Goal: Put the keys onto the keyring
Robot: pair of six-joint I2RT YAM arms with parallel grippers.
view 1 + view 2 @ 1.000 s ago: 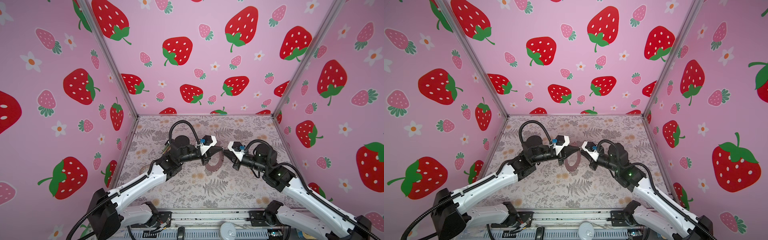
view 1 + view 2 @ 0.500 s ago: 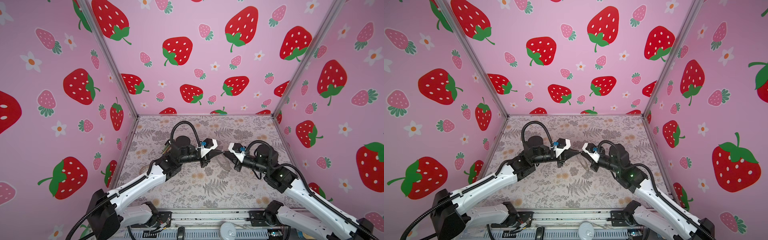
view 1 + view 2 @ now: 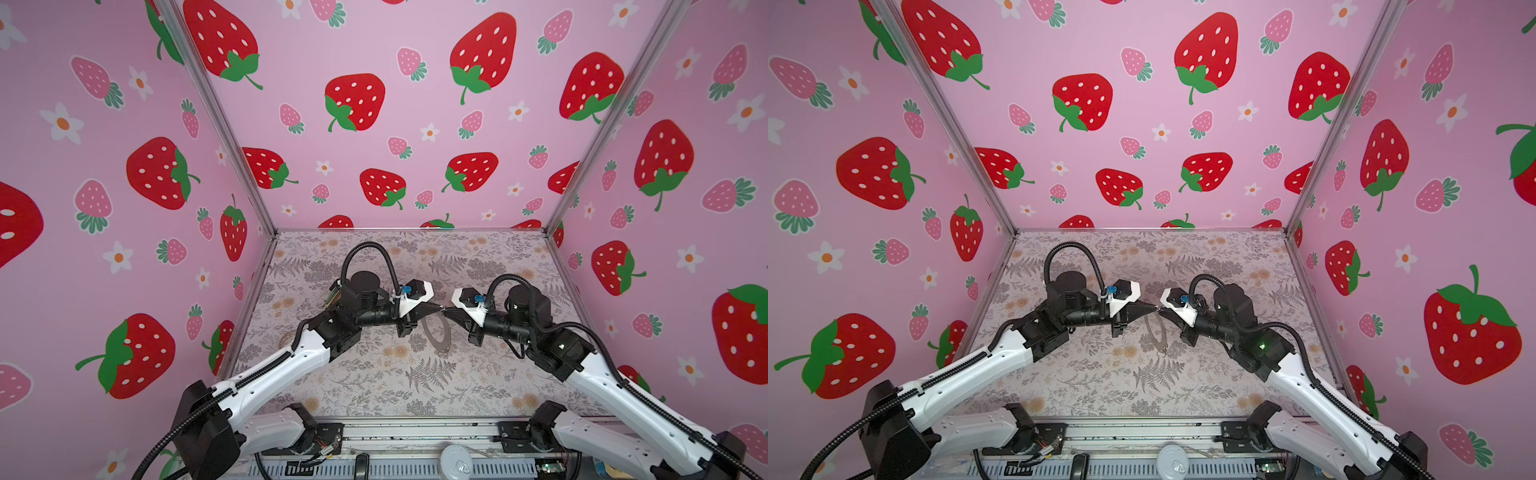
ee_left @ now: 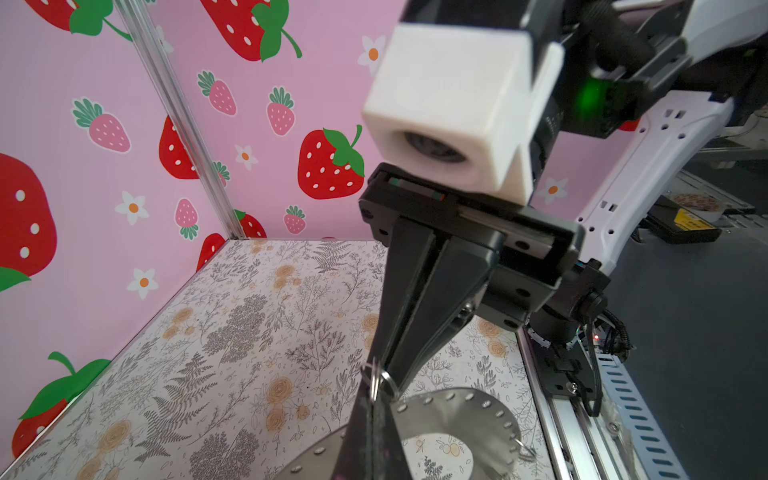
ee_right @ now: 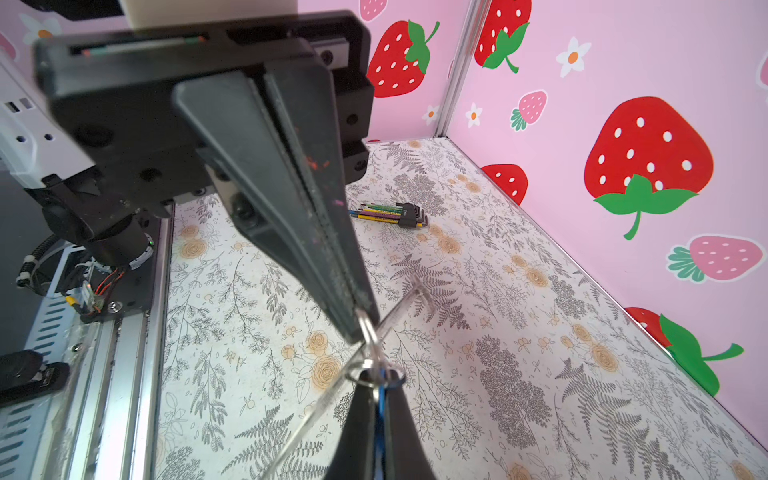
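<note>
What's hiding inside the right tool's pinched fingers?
Only a thin blue strip of the key shows between the right tool's shut fingers. The rest of the key, silver blade included, is covered by those fingers, so it cannot be seen.

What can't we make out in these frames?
key: right wrist view, only a blue sliver shows; the rest is hidden inside the right gripper.
keyring: left wrist view, cut off by bottom edge, left gripper in front.
Both top views: whether key is threaded, too small.

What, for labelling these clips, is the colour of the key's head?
Bright blue: the key's edge shows in the right claw, best in the right wrist view.
</note>
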